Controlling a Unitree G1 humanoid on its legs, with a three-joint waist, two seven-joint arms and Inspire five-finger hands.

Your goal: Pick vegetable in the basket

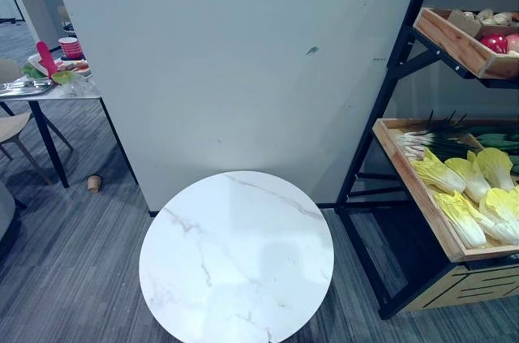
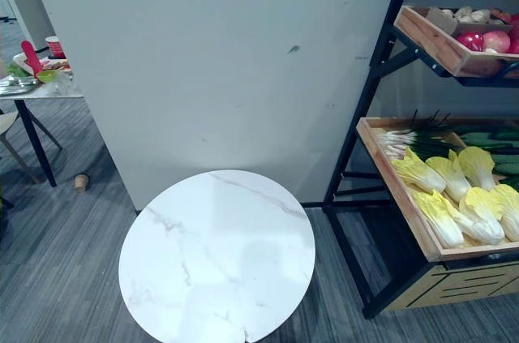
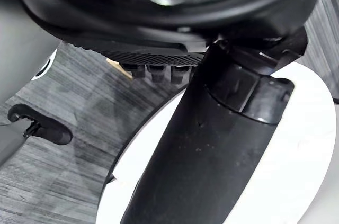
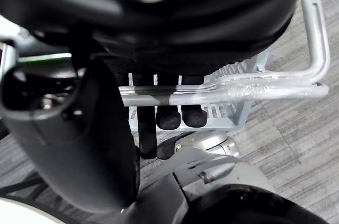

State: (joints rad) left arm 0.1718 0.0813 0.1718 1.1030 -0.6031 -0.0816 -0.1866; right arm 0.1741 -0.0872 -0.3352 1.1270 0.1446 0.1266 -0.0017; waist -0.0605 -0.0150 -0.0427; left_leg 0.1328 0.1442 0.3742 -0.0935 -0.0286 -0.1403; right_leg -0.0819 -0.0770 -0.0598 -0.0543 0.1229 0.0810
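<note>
Grey partition wall (image 1: pixel 243 75) rises over striped carpet (image 1: pixel 73 262), with a black metal rack (image 1: pixel 355 160) standing off toward the right hand's side and a round white marble table (image 1: pixel 235 254) lying directly beneath the left hand (image 3: pixel 212 150), whose dark thumb reaches across the tabletop's edge; how far that hand is open cannot be told, and nothing is seen in it. The rack carries two sloping wooden trays: the lower tray (image 1: pixel 419 197) holds the vegetables, pale yellow-green cabbages (image 1: pixel 470 197) lying side by side with a bunch of spring onions (image 1: pixel 422 142) behind them, and the upper tray (image 1: pixel 454 47) holds red round produce (image 1: pixel 493 41). The right hand (image 4: pixel 90 144) hangs well apart from those trays, its fingers (image 4: pixel 169 115) curled round the silver handle (image 4: pixel 265 89) of a pale slotted basket (image 4: pixel 228 112) that dangles just below the palm; what the basket contains cannot be made out. Far off on the left hand's side, a small cluttered side table (image 1: pixel 49 92) stands with a cup (image 1: pixel 94 183) on the floor beside it
</note>
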